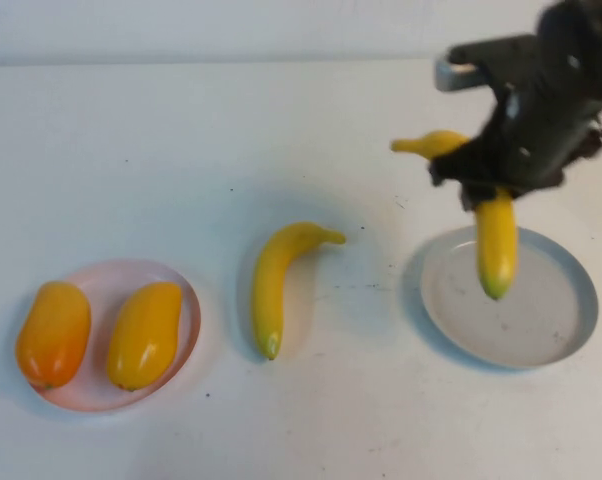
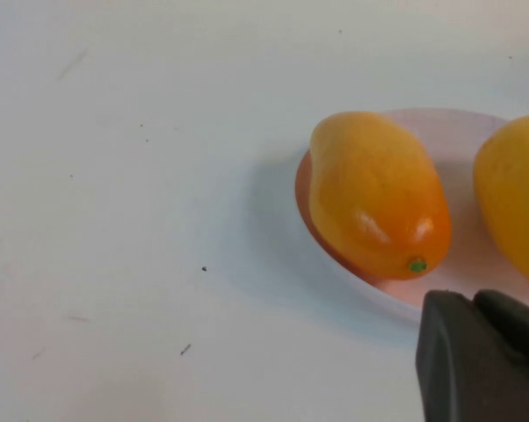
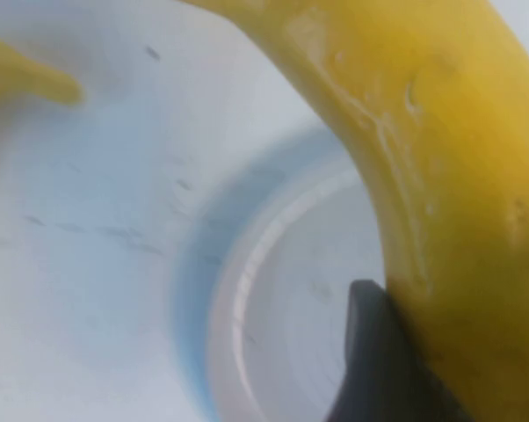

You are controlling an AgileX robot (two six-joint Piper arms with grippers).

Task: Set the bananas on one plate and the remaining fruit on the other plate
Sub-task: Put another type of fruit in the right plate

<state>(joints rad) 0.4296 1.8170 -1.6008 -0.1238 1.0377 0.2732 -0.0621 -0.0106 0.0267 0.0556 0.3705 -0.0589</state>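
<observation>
Spreading across all three views is a plain white table (image 1: pixel 311 420), lightly scuffed and specked, with a paler band along its far edge; nothing more of the room shows.

The right gripper (image 1: pixel 489 192) hangs above the grey plate (image 1: pixel 556 335), near the table's right edge, its jaws partly apart and closed on a banana (image 1: pixel 497 250). That banana's stem end (image 1: pixel 426 144) sticks out toward the table's middle while its green tip points down over the plate, not touching it. In the right wrist view the banana (image 3: pixel 440 176) fills the picture with one dark finger (image 3: pixel 379 360) pressed against it and the plate (image 3: pixel 282 334) below. The right arm reaches in from the far right corner, bent down over the plate.

The left gripper (image 2: pixel 484 356) shows only in its own wrist view, jaws together and empty, hovering just beside the pink plate (image 2: pixel 423 294) near the left edge.

On the pink plate (image 1: pixel 186 300) lie the orange fruit (image 1: pixel 53 333) and the yellow fruit (image 1: pixel 145 334), side by side. The second banana (image 1: pixel 276 280) lies on the bare table between the plates.
</observation>
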